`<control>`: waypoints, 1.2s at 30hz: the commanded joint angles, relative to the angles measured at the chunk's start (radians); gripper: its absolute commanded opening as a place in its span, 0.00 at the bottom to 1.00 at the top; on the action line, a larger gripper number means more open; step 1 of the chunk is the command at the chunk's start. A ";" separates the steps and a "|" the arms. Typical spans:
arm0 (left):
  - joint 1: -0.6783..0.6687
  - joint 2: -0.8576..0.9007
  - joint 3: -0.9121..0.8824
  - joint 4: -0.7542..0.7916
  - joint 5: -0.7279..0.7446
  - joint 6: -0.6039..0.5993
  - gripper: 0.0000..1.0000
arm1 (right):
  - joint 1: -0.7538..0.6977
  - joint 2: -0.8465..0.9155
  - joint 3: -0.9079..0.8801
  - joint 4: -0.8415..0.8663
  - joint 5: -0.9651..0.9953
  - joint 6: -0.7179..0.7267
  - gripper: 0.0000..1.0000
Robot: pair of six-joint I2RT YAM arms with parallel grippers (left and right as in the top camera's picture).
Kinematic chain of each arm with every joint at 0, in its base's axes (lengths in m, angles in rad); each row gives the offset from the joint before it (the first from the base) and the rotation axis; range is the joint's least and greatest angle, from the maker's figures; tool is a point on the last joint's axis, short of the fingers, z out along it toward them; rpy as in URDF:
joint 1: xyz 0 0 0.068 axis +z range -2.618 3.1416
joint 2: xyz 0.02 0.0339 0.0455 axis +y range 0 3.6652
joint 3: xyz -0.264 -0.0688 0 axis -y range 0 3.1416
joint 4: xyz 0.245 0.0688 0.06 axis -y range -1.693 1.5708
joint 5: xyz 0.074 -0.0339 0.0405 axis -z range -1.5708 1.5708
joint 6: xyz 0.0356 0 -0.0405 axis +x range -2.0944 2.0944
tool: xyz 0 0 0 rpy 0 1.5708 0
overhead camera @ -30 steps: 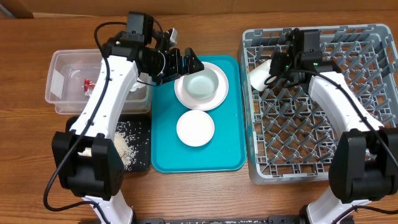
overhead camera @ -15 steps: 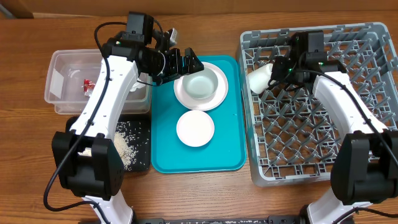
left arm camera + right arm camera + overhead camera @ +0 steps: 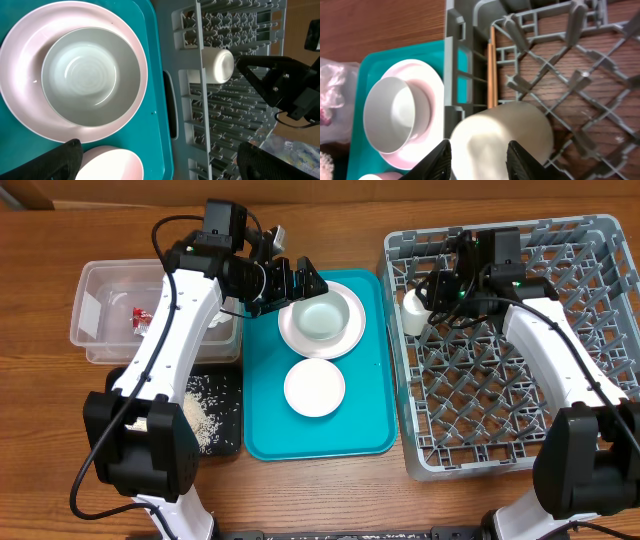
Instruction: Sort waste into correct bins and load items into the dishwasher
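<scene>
The right gripper [image 3: 480, 160] is standing with its jaws parted beside the cup [image 3: 505, 130]. Both fingers are showing on the same side of it, and whether the pads are touching the cup's sides cannot be told. The cup is standing upside down in the dish rack [image 3: 480, 400], close to the far left corner. Its long axis seems to be running upright, beside the rack's left wall, and the gripper is sitting on its inward side. The left gripper [image 3: 162, 160] is hanging with its jaws fully spread and holding nothing, above the far part of the teal tray [image 3: 370, 420]. Just ahead of its tips the bowl [image 3: 90, 75] is sitting upright on the large plate [image 3: 15, 95]. The smaller plate [image 3: 314, 387] is lying nearer the tray's middle. Judging from this, the cup is being let go in the rack, and the bowl is the next dish in reach. It is lying close under the left jaws and across the rack wall from the right ones, so the left arm is nearer. At the table's left edge, the clear tub [image 3: 100, 290] is holding the red sachet [image 3: 141, 318]. The black tray [image 3: 228, 430] is carrying the rice scraps [image 3: 200, 415].
</scene>
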 commanded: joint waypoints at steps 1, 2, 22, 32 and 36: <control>-0.008 -0.016 0.016 -0.002 -0.006 0.016 1.00 | 0.002 -0.020 0.013 0.002 -0.044 -0.003 0.40; -0.008 -0.016 0.016 -0.002 -0.006 0.016 1.00 | 0.002 -0.020 0.014 0.000 -0.045 -0.003 0.42; -0.008 -0.016 0.016 -0.046 -0.014 0.016 0.91 | 0.002 -0.219 0.192 -0.346 -0.045 -0.003 1.00; -0.034 -0.016 0.016 -0.297 -0.288 0.016 0.60 | 0.005 -0.225 0.188 -0.485 -0.034 -0.005 0.68; -0.051 -0.016 0.016 -0.338 -0.372 0.020 0.67 | 0.028 -0.221 0.151 -0.545 -0.024 -0.029 0.43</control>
